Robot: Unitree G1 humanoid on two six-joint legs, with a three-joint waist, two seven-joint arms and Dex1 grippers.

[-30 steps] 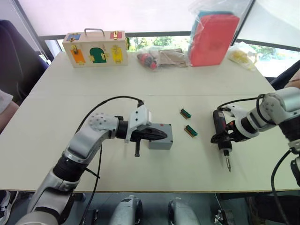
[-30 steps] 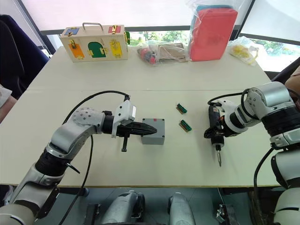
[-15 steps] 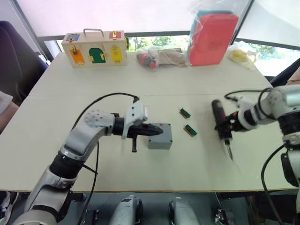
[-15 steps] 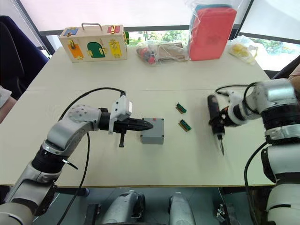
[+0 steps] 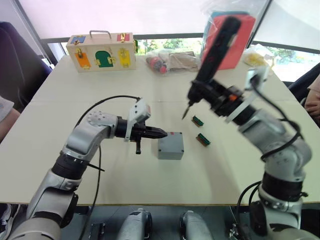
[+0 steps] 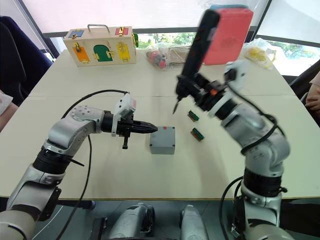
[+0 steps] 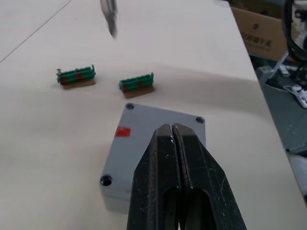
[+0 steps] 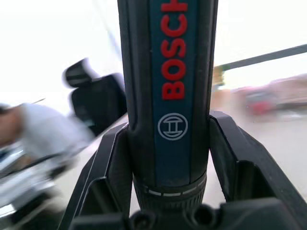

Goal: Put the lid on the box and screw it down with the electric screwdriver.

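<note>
The grey box (image 5: 170, 153) sits mid-table with the lid (image 7: 158, 143) lying on top of it, corner screw holes and a small red mark showing. My left gripper (image 5: 161, 133) is shut with nothing in it. Its tips are at the lid's left edge, and I cannot tell whether they touch it. My right gripper (image 5: 202, 93) is shut on the electric screwdriver (image 5: 214, 52), held high and tilted. The black body points up and back, and the metal bit (image 5: 185, 114) points down above the table just behind the box.
Two green terminal blocks (image 5: 198, 120) (image 5: 203, 139) lie to the right of the box. Along the far edge stand a wooden case with coloured latches (image 5: 102, 51), a clear bag of parts (image 5: 167, 61), a red pouch (image 5: 235, 42) and a yellow bag (image 5: 257, 59).
My right arm has swung the screwdriver up from low over the table at the right to high above the middle. My left gripper has drawn back leftwards off the lid.
</note>
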